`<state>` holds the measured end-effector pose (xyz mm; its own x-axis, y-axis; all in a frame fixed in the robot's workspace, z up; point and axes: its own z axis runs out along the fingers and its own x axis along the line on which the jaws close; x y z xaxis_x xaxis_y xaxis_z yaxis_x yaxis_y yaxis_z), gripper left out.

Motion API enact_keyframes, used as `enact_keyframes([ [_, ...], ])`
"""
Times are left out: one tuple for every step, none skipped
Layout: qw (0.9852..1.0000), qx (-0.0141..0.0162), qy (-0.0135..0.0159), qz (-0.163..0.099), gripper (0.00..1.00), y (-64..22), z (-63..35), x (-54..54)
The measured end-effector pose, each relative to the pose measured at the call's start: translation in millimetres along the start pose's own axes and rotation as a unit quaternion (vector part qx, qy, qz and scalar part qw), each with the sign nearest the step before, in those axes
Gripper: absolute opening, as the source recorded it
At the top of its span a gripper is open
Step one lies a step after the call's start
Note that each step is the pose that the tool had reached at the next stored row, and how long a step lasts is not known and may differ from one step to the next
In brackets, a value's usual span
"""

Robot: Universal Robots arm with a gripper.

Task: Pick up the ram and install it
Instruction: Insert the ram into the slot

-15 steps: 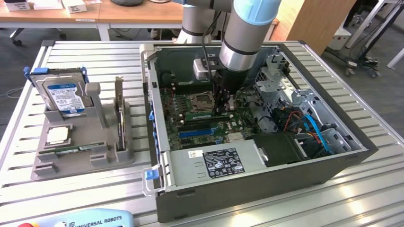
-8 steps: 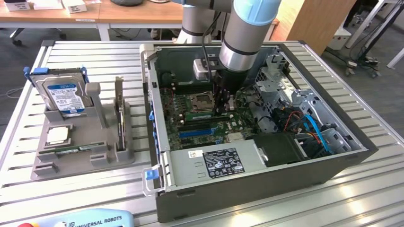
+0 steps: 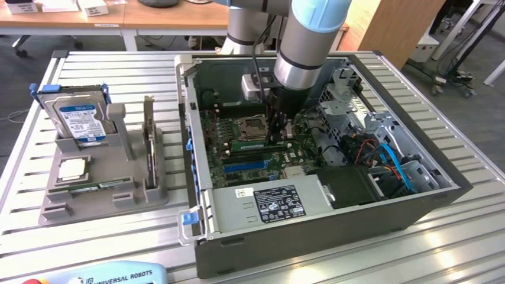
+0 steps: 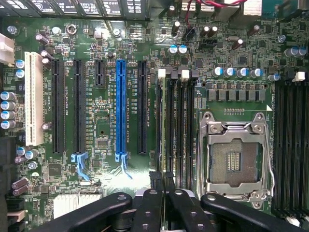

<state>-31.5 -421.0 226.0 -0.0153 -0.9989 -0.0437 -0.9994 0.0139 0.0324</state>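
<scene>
My gripper [image 3: 280, 135] reaches down inside the open computer case [image 3: 316, 236], beside the empty processor socket [image 3: 252, 125]. In the wrist view its black fingers [image 4: 155, 180] stand almost together at one end of the memory slots. The ram [image 4: 164, 121], a thin green stick seen edge-on, runs away from the fingertips along one of those slots, between the socket [image 4: 234, 157] and the long blue card slot [image 4: 120, 111]. The gripper [image 4: 162, 178] is shut on the ram. From the exterior view the ram [image 3: 251, 144] shows as a green strip just below the socket.
A grey fixture [image 3: 103, 201] on the slatted table at the exterior view's left holds a hard drive [image 3: 79, 118], a square silver chip [image 3: 73, 170], an upright card [image 3: 148, 142] and another green stick [image 3: 91, 188]. Drive cages and cables [image 3: 379, 154] crowd the case's right side.
</scene>
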Motion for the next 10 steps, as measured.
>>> enact_keyframes([
  [1.0000, 0.0000, 0.0000, 0.000, 0.12, 0.0, 0.3, 0.0],
  [1.0000, 0.0000, 0.0000, 0.000, 0.12, 0.0, 0.6, 0.0],
  [1.0000, 0.0000, 0.0000, 0.000, 0.12, 0.0, 0.8, 0.0],
  [1.0000, 0.0000, 0.0000, 0.000, 0.12, 0.1, 0.8, 0.0],
  [1.0000, 0.0000, 0.0000, 0.000, 0.12, 0.1, 0.8, 0.0],
  [1.0000, 0.0000, 0.0000, 0.000, 0.12, 0.0, 0.8, 0.0],
  [1.0000, 0.0000, 0.0000, 0.000, 0.12, 0.0, 0.9, 0.0],
  [1.0000, 0.0000, 0.0000, 0.000, 0.12, 0.0, 0.9, 0.0],
  [1.0000, 0.0000, -0.0001, 0.000, 0.12, 0.1, 0.9, 0.0],
  [1.0000, 0.0001, -0.0002, 0.000, 0.12, 0.0, 0.8, 0.0],
])
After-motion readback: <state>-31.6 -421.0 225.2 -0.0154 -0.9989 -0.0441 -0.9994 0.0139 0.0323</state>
